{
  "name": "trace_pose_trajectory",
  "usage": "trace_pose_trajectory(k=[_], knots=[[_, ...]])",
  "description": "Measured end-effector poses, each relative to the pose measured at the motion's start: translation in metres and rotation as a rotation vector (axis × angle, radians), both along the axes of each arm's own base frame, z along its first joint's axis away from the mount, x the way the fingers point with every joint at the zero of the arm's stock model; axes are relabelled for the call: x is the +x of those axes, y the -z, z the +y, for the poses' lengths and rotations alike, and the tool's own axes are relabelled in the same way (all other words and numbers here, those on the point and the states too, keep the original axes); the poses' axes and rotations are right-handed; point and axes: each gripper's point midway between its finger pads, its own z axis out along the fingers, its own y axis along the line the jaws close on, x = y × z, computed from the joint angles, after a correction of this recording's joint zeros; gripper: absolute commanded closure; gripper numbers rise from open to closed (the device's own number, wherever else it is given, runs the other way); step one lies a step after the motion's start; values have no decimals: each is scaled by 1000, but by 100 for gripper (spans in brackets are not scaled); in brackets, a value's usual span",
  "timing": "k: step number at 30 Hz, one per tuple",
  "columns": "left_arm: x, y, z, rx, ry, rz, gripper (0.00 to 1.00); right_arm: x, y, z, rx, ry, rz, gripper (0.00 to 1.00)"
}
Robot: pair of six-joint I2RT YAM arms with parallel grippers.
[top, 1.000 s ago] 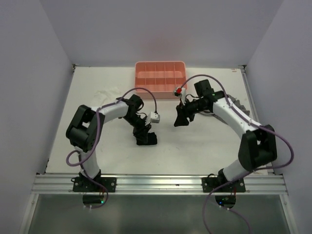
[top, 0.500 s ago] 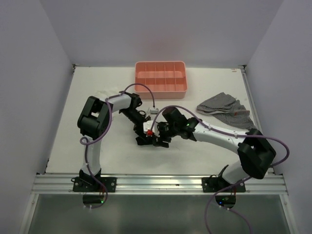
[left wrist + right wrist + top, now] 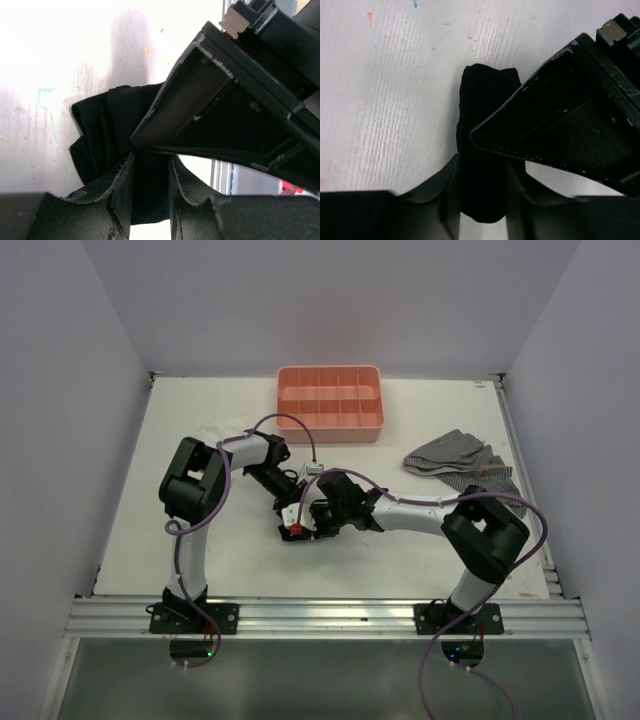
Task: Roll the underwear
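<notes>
- Top external view showed both arms reaching to the middle of the white surface [image 3: 130, 530], where the left hand [image 3: 289, 510] and the right hand [image 3: 306, 524] met over one small dark bundle.
- That bundle was the underwear [image 3: 292, 536], gathered into a compact black wad at the centre of the frame, well apart from the pink tray [image 3: 330, 405] at the upper middle and from the grey checked cloth [image 3: 458, 462] at the right.
- Left wrist view had the left hand's fingers [image 3: 121, 192] rising from the bottom edge with black fabric filling the gap between them, so this hand was clamped on the cloth, probably to anchor one end.
- Right wrist view showed the wad standing upright in the frame, its lower part wedged between the right hand's fingers [image 3: 447, 192]; the cloth touched both, so I judged this hand also closed on the garment.
- Each wrist view had the other hand's dark body crossing the upper right, which fitted two hands crowding one small roll from opposite sides.
- Judged from the loose folds at the left of the left wrist view, the roll looked bunched rather than tight, and two grips would let it be tightened.
</notes>
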Motion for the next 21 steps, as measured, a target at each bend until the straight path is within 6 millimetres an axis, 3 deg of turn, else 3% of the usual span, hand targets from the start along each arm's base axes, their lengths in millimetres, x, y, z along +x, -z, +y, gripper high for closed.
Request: trace_pose_trajectory(k=[1, 4, 5, 7, 10, 13, 15, 16, 17, 18, 21], knots=[[0, 0, 0, -1, -3, 3, 68, 0, 0, 0, 0, -5, -2, 84], [0, -1, 2, -4, -21, 15, 58, -1, -1, 1, 2, -21, 1, 100], [1, -1, 3, -5, -26, 16, 45, -2, -1, 2, 0, -27, 9, 100], [1, -5, 7, -6, -55, 38, 37, -2, -1, 5, -3, -38, 28, 100], [11, -10, 19, -10, -103, 2, 36, 2, -2, 14, 2, -51, 67, 100], [40, -11, 52, 24, -197, -134, 34, 4, -3, 20, 2, -45, 133, 100], [67, -22, 83, 49, -299, -268, 35, 5, -2, 21, 1, -33, 183, 100], [82, -33, 101, 60, -357, -349, 36, 5, -2, 21, -1, -23, 212, 100], [105, -57, 128, 77, -445, -488, 36, 5, -2, 23, 2, -12, 262, 100], [116, -72, 142, 86, -484, -573, 36, 4, 0, 23, -5, -1, 296, 100], [112, -110, 166, 118, -515, -783, 36, 7, 0, 31, -2, 32, 424, 100]])
